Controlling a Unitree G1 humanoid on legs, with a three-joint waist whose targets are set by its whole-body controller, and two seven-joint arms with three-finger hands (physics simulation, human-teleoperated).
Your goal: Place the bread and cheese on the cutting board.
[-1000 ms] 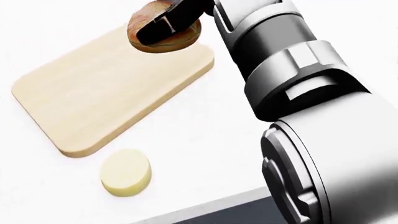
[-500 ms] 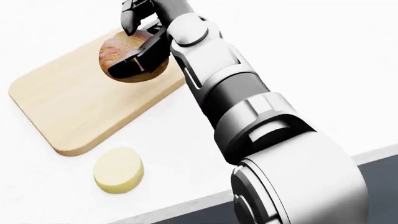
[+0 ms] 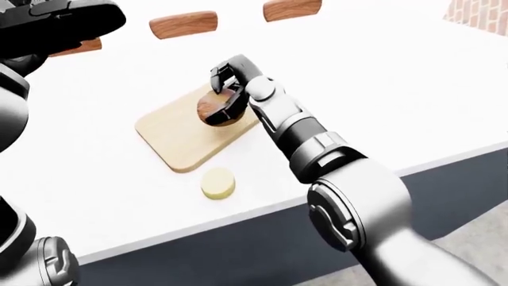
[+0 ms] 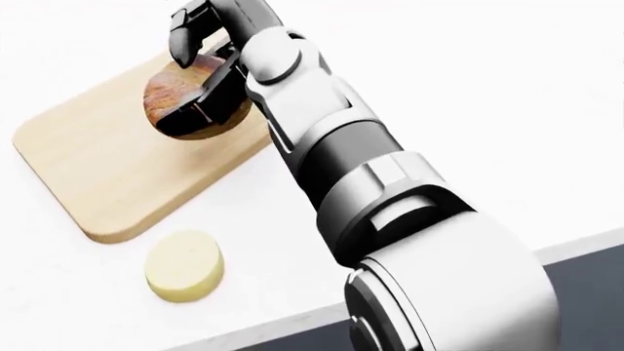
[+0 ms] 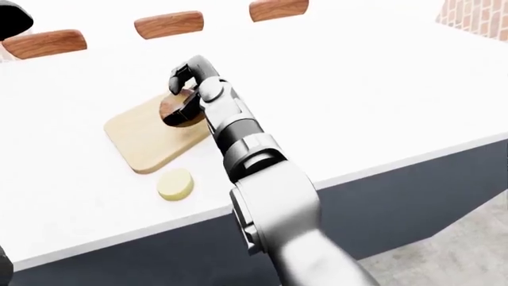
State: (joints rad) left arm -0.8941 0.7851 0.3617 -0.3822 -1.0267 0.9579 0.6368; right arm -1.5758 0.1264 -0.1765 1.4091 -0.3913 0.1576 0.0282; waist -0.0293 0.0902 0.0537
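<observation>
the white tabletop ends near the bottom of the left-eye view in a pale edge over a dark front panel, and bare surface runs wide to the right of the things. nearest that edge lies the cheese, a pale yellow round lying flat on the tabletop, just beside the cutting board's near corner but apart from it. the cutting board is a light wooden slab with rounded corners, set at a slant in the head view, most of its face bare toward the left.

the right hand reaches in from the lower right, forearm stretched long over the tabletop and wrist bent down over the board's upper right corner. its dark fingers curl round the bread, a brown round loaf held tilted, one finger hooked over the top and others pressed along its right side. whether the bread touches the board or hangs just above it cannot be told.

the left hand is a dark shape at the top left of the left-eye view, raised well apart from the board; whether its fingers are spread or pressed together cannot be told.

beyond the tabletop's upper edge stand three brown chair backs.
</observation>
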